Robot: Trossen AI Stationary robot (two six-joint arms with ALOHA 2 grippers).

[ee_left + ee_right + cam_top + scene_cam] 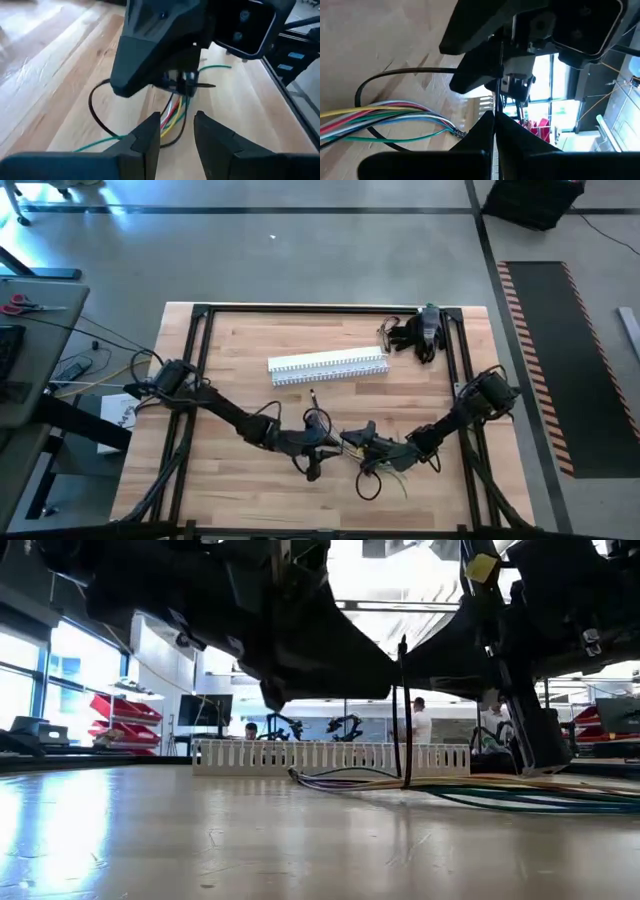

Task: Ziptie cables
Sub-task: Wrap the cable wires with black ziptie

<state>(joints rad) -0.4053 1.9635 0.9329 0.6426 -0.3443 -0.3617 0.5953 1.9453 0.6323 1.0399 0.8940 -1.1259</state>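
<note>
The cables (385, 472) are a loose bunch of coloured and dark wires lying on the wooden table near its front edge; they also show along the tabletop in the low view (480, 790). A thin black zip tie (404, 710) stands upright from the bunch. My right gripper (352, 438) is shut on this tie. My left gripper (318, 442) sits just left of it, open (177, 135), its fingers either side of the cables (172, 112) without touching them. The two grippers face each other closely. My right gripper pinches the zip tie's thin black strip (498, 107) between its two shut fingertips. The strip runs straight on past the fingertips. In the low view the tie stands upright, with its lower end at the cable bunch (406, 783) on the table.
A long white slotted channel (328, 365) lies across the table's middle, beyond the grippers. Dark gear (420, 332) sits at the far right corner. Black frame rails (200, 380) run along the table's sides. People (420, 725) stand in the room behind.
</note>
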